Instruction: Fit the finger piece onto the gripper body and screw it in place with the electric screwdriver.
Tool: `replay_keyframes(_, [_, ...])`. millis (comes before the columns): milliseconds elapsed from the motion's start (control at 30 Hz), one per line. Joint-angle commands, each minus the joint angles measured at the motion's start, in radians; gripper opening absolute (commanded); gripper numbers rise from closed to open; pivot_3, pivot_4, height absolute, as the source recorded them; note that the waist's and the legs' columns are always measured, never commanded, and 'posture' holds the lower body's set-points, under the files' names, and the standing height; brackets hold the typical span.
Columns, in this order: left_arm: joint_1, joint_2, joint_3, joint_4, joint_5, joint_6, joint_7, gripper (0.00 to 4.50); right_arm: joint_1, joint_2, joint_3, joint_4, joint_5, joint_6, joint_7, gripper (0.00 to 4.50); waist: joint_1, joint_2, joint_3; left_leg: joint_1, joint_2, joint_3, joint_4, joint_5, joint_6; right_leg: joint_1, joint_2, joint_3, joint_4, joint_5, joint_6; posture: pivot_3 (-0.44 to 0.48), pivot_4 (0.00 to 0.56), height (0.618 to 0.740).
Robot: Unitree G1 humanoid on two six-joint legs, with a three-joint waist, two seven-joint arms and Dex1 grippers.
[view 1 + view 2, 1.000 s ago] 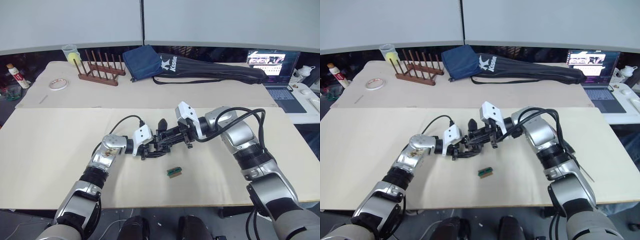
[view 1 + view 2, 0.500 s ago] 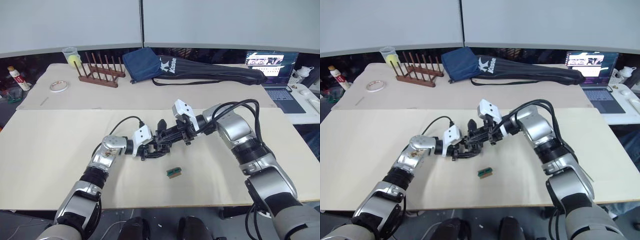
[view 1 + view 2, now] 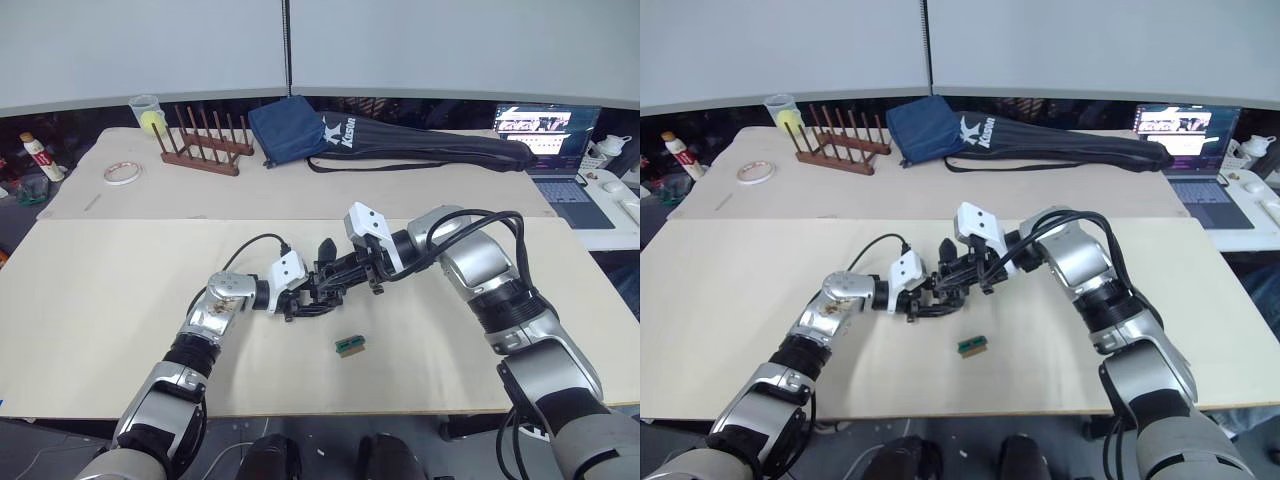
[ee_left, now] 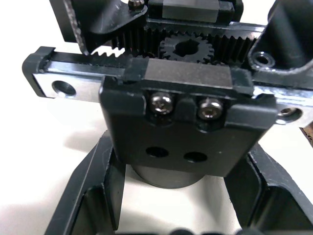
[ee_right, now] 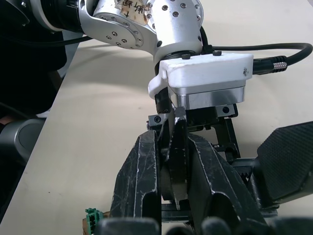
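At mid-bench [image 3: 120,300] I had the left gripper [image 3: 300,297] clamped on the gripper body [image 4: 176,132], its fingers [image 4: 98,191] flanking the rounded base. My right gripper [image 5: 174,166] was pinched shut on the finger piece [image 5: 175,147], just over the body's toothed rail. I judged a slight tilt could jam the piece off its slot. Both parts looked matte black and rigid.
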Motion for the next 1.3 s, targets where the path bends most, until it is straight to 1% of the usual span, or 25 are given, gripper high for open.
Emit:
replay_keyframes(33, [-0.051, -0.016, 0.034, -0.046, -0.046, -0.017, -0.020, 2.27, 0.087, -0.034, 0.143, 0.139, -0.147, 0.113, -0.030, 0.33, 0.000, 0.000, 0.000, 0.000, 0.000, 0.000, 0.000, -0.001, 0.002, 0.000, 0.000, 0.000, 0.000, 0.000, 0.000, 0.000, 0.150, 0.740])
replay_keyframes(67, [-0.050, -0.017, 0.034, -0.046, -0.046, -0.018, -0.020, 2.27, 0.084, -0.032, 0.142, 0.146, -0.145, 0.119, -0.027, 0.33, 0.000, 0.000, 0.000, 0.000, 0.000, 0.000, 0.000, -0.002, 0.004, 0.000, 0.000, 0.000, 0.000, 0.000, 0.000, 0.000, 0.150, 0.740])
replay_keyframes(300, [-0.044, -0.018, 0.032, -0.065, -0.048, -0.012, -0.020, 2.27, 0.070, -0.020, 0.143, 0.160, -0.139, 0.142, -0.018, 0.33, 0.000, 0.001, 0.000, 0.000, 0.000, -0.001, 0.000, -0.003, 0.004, 0.000, 0.000, 0.000, 0.000, 0.000, 0.000, 0.000, 0.150, 0.740])
replay_keyframes(367, [-0.042, -0.017, 0.033, -0.068, -0.048, -0.010, -0.018, 2.27, 0.082, -0.026, 0.141, 0.130, -0.137, 0.116, -0.013, 0.33, 0.000, 0.001, -0.001, 0.000, 0.000, -0.001, 0.000, -0.003, 0.004, 0.000, -0.001, 0.000, -0.001, 0.000, 0.000, 0.000, 0.150, 0.740])
replay_keyframes(433, [-0.038, -0.014, 0.035, -0.071, -0.049, -0.009, -0.018, 2.27, 0.098, -0.018, 0.116, 0.093, -0.133, 0.071, -0.047, 0.33, 0.000, 0.001, -0.001, 0.000, 0.000, -0.001, 0.000, -0.003, 0.004, 0.000, -0.001, 0.000, -0.001, 0.000, 0.000, 0.000, 0.150, 0.740])
replay_keyframes(500, [-0.033, -0.010, 0.036, -0.076, -0.049, -0.008, -0.019, 2.27, 0.106, -0.007, 0.092, 0.063, -0.118, 0.065, -0.070, 0.33, -0.001, 0.001, -0.001, 0.000, 0.000, -0.001, 0.000, -0.003, 0.004, 0.000, -0.001, -0.001, -0.001, 0.000, 0.000, 0.000, 0.150, 0.740])
replay_keyframes(567, [-0.029, -0.007, 0.036, -0.080, -0.050, -0.007, -0.020, 2.27, 0.114, 0.002, 0.074, 0.040, -0.105, 0.061, -0.085, 1.40, -0.001, 0.000, -0.001, 0.000, 0.000, -0.001, 0.000, -0.003, 0.003, -0.001, -0.001, -0.001, -0.001, 0.000, 0.000, 0.000, 0.150, 0.740])
replay_keyframes(600, [-0.028, -0.007, 0.036, -0.082, -0.049, -0.006, -0.021, 2.27, 0.119, 0.006, 0.066, 0.031, -0.105, 0.053, -0.091, 1.74, -0.001, 0.000, 0.000, 0.000, 0.000, -0.001, 0.000, -0.003, 0.003, -0.001, -0.001, -0.001, -0.001, 0.000, -0.001, 0.000, 0.150, 0.740])
replay_keyframes(633, [-0.027, -0.006, 0.035, -0.083, -0.049, -0.005, -0.021, 2.27, 0.129, 0.009, 0.061, 0.020, -0.111, 0.033, -0.102, 2.02, -0.003, 0.002, 0.001, -0.002, 0.000, -0.002, 0.000, -0.003, 0.003, -0.002, -0.001, -0.003, -0.001, -0.001, -0.002, 0.000, 0.150, 0.740])
replay_keyframes(667, [-0.026, -0.006, 0.036, -0.085, -0.049, -0.004, -0.022, 2.27, 0.137, 0.011, 0.057, 0.012, -0.117, 0.021, -0.107, 2.43, -0.003, 0.002, 0.001, -0.003, 0.000, 0.001, 0.000, -0.002, 0.002, -0.002, -0.002, 0.000, 0.001, 0.000, -0.001, 0.000, 0.150, 0.740])
replay_keyframes(733, [-0.028, -0.007, 0.037, -0.084, -0.048, -0.002, -0.024, 2.27, 0.148, 0.016, 0.050, 0.005, -0.125, -0.014, -0.118, 3.10, -0.004, 0.002, 0.001, -0.003, 0.000, 0.000, 0.000, 0.001, -0.003, -0.001, -0.001, -0.001, 0.001, 0.000, -0.001, 0.000, 0.150, 0.740])
replay_keyframes(833, [-0.037, -0.011, 0.039, -0.079, -0.046, 0.000, -0.025, 2.27, 0.159, 0.016, 0.019, -0.009, -0.110, -0.037, -0.128, 3.11, -0.003, 0.002, 0.001, -0.004, 0.000, 0.000, 0.000, 0.000, -0.002, -0.001, 0.000, -0.002, 0.001, 0.000, -0.001, 0.000, 0.150, 0.740])
replay_keyframes(933, [-0.038, -0.013, 0.040, -0.077, -0.045, 0.000, -0.025, 2.27, 0.175, 0.002, -0.057, -0.086, -0.026, -0.026, -0.095, 3.11, -0.001, 0.002, 0.001, -0.005, 0.000, 0.000, 0.000, -0.002, 0.002, -0.002, -0.001, -0.002, 0.001, 0.000, -0.001, 0.000, 0.150, 0.740])
replay_keyframes(1000, [-0.037, -0.016, 0.039, -0.077, -0.043, 0.000, -0.026, 2.27, 0.189, 0.001, -0.110, -0.131, 0.017, -0.043, -0.094, 3.11, 0.001, 0.002, 0.003, -0.007, 0.000, 0.000, 0.000, -0.002, 0.002, -0.003, -0.001, -0.002, 0.000, 0.000, 0.000, 0.000, 0.150, 0.740])
replay_keyframes(1033, [-0.036, -0.017, 0.038, -0.077, -0.042, -0.001, -0.026, 2.27, 0.198, -0.004, -0.140, -0.152, 0.032, -0.067, -0.098, 3.11, 0.001, 0.002, 0.004, -0.008, 0.000, 0.000, 0.000, 0.000, -0.002, -0.003, -0.001, -0.003, 0.000, 0.000, 0.000, 0.000, 0.150, 0.740])
replay_keyframes(1100, [-0.032, -0.020, 0.035, -0.078, -0.040, -0.002, -0.026, 2.27, 0.218, -0.034, -0.185, -0.200, 0.070, -0.077, -0.078, 3.11, 0.003, 0.002, 0.007, -0.010, -0.001, 0.000, 0.001, 0.000, -0.002, -0.004, -0.001, -0.003, -0.001, 0.000, 0.001, 0.000, 0.150, 0.740])
replay_keyframes(1200, [-0.027, -0.022, 0.034, -0.077, -0.039, -0.004, -0.028, 2.27, 0.241, -0.078, -0.207, -0.241, 0.099, -0.077, -0.045, 3.11, 0.003, 0.001, 0.011, -0.012, -0.001, 0.000, 0.002, 0.000, -0.001, -0.006, -0.001, -0.003, -0.003, 0.001, 0.002, 0.000, 0.150, 0.740])
replay_keyframes(1300, [-0.024, -0.023, 0.032, -0.069, -0.036, -0.010, -0.029, 2.27, 0.244, -0.097, -0.197, -0.228, 0.059, -0.102, -0.072, 3.11, -0.001, 0.001, 0.012, -0.012, -0.001, 0.000, 0.001, 0.000, -0.001, -0.006, -0.001, -0.003, -0.003, 0.001, 0.003, 0.000, 0.150, 0.740])
